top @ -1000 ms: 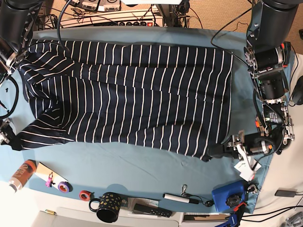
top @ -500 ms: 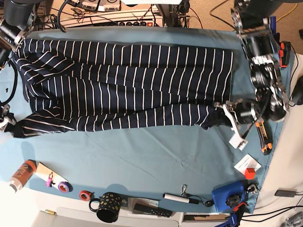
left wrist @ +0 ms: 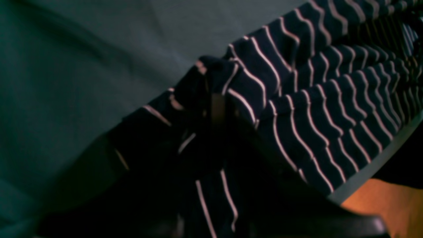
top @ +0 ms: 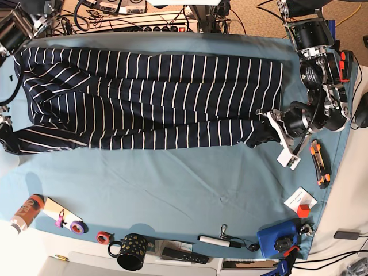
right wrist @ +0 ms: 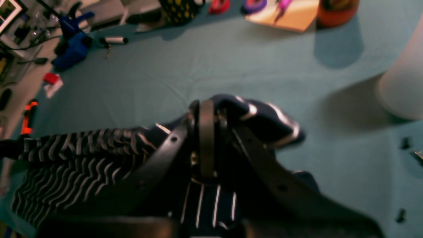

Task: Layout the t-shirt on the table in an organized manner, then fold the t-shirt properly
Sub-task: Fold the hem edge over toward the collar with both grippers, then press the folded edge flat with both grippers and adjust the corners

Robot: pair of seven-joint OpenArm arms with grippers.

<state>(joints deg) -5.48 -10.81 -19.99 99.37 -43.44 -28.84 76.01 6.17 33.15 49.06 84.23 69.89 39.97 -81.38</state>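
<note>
Nearest to us along the front edge of the table [top: 172,190] we count one orange bottle [top: 26,211], one small card [top: 60,217] with a pink clip, two rolls of tape, one purple [top: 78,226] and one red [top: 103,237], one black mug [top: 132,250] with yellow dots, one white marker [top: 220,240], one blue tool [top: 277,239] and one paper tag [top: 301,200] with a red block on it. An orange-handled cutter [top: 318,165] lies near the side edge by the left arm.

Beyond them a broad bare strip of teal cloth separates this clutter from the one t-shirt [top: 155,103], which lies stretched across the far half of the table, its near edge pulled up into a fold that runs from one arm to the other.

We have two claws. The left gripper [top: 265,131] is clenched on the shirt's near corner; in its wrist view the striped cloth bunches around the dark fingers [left wrist: 216,109]. The right gripper [right wrist: 206,132] is likewise clenched on the shirt, a fold of navy cloth bulging past its tip.

Farthest off, cables and power strips [top: 138,23] lie behind the table.
</note>
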